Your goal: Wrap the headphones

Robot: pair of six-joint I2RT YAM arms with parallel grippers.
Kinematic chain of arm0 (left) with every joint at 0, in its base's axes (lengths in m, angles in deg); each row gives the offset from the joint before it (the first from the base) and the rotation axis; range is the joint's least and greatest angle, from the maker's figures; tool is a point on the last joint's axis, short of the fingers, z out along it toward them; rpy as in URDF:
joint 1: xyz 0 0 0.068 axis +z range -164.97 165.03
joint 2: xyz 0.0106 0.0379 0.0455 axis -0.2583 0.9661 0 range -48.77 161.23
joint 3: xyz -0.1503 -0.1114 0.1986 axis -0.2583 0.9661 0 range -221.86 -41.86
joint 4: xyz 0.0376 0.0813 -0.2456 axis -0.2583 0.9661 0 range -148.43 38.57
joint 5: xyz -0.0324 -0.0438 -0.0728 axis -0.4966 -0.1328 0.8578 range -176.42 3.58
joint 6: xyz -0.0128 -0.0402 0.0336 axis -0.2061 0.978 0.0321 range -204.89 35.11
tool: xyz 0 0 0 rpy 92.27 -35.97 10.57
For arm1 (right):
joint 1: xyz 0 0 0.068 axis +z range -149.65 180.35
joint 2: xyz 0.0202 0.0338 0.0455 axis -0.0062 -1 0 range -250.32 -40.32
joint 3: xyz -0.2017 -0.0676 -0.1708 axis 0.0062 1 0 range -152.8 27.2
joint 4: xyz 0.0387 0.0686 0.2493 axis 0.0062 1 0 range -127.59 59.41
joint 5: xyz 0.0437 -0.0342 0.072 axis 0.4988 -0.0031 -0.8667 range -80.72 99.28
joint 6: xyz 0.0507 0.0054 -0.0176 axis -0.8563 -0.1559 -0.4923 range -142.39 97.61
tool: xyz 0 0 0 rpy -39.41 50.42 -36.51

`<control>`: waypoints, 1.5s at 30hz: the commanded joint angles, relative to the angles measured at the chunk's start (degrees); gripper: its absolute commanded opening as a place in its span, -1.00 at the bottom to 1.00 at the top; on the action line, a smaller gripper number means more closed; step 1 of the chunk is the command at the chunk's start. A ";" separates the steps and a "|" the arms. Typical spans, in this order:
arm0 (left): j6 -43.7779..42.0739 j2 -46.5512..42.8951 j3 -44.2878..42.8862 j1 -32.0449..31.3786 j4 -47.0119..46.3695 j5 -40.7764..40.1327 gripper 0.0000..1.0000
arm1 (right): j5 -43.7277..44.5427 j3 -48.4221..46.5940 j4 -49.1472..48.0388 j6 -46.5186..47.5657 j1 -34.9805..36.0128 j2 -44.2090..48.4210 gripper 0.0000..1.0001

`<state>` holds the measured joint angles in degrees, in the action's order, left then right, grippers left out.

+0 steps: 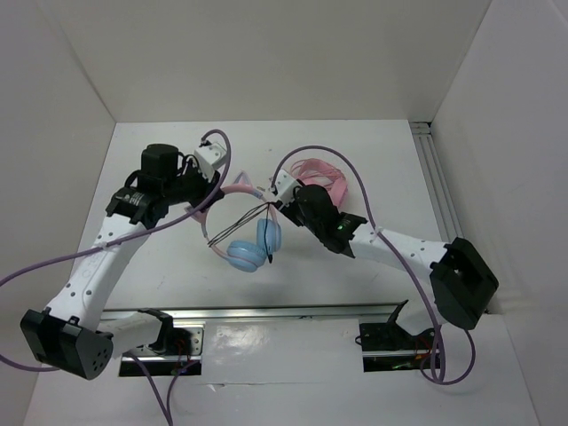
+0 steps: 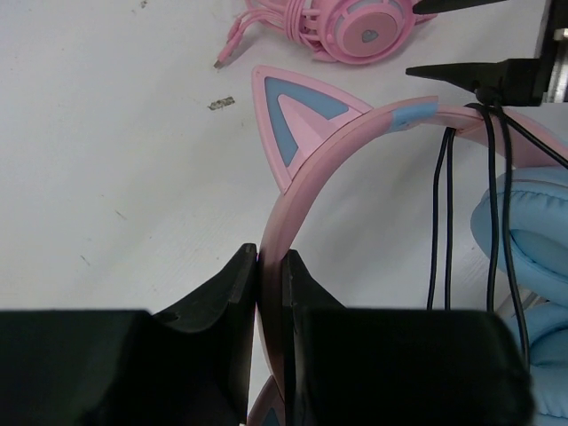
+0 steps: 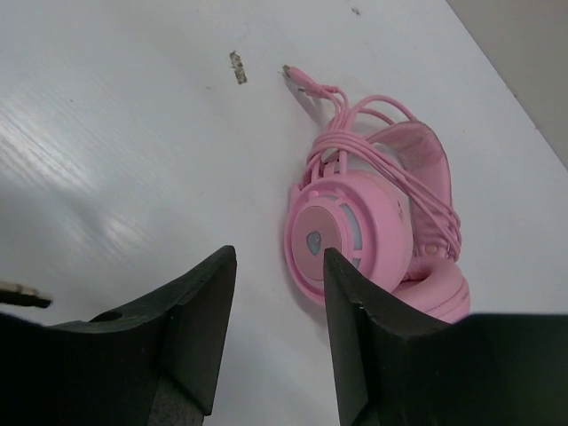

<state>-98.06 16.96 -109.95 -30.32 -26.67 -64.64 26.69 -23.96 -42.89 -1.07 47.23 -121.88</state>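
Note:
The headphones have light blue ear cups and a pink cat-ear headband. They hang above the table's middle. My left gripper is shut on the headband. The thin black cable runs in several strands from the ear cups up to my right gripper. There it hangs over one fingertip. In the right wrist view my right gripper is open with nothing between the jaws.
All-pink headphones with a wrapped pink cable lie just behind the right gripper and show in both wrist views. White walls close in the table on three sides. A metal rail runs along the near edge.

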 commanded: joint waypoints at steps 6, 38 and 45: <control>3.41 2.29 -4.68 1.55 -1.71 4.24 -1.00 | 0.79 -3.51 2.83 -2.51 -2.14 -2.02 0.04; 22.74 19.51 -2.13 10.96 -21.39 -12.81 -1.00 | 20.48 -16.35 25.34 -27.12 -3.89 4.38 0.99; 23.80 30.82 -7.03 12.10 -26.50 -19.50 -1.00 | 19.68 -13.44 25.33 -29.76 -3.37 6.32 0.99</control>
<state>-78.04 44.09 -111.72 -18.46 -45.83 -82.37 46.14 -38.08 -18.39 -27.71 43.55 -118.03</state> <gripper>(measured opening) 0.248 0.993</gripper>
